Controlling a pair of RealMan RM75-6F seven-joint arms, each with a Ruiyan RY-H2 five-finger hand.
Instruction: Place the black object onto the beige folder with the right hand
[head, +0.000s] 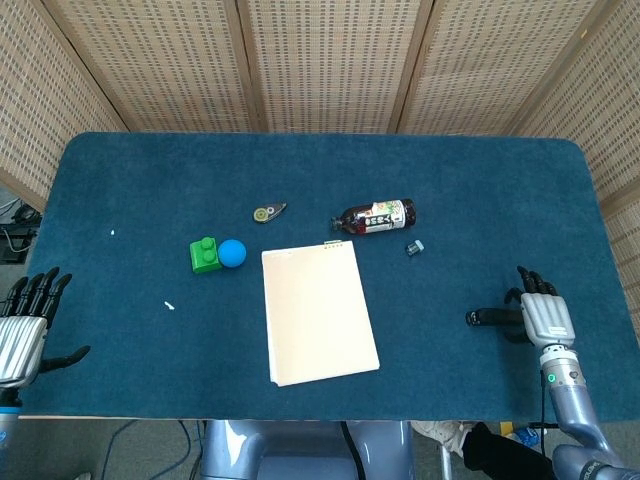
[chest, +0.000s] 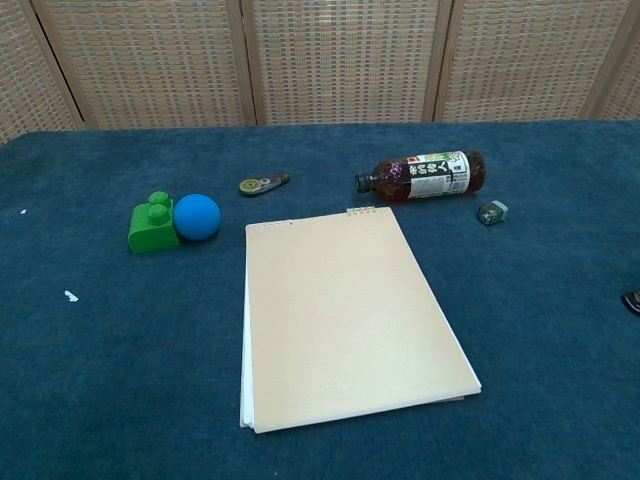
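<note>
Fingers (head: 533, 283) of right hand (head: 543, 317) spread beside black object (head: 490, 317), touching it, well right of beige folder (head: 318, 314), left hand (head: 20, 335) fingers spread, holding nothing, far left of folder

- The right robot hand (head: 546, 318) has a silver-grey ribbed back plate and black fingers.
- Below it, the wrist is a grey cylinder carrying a small glowing green light; a thin dark cable runs alongside it.
- The forearm beneath is smooth blue-grey.
- The left robot hand (head: 22, 335) has the same build: a silver ribbed back, slim black fingers and a black thumb.
- In the chest view, only the end of the black object shows at the right edge.
</note>
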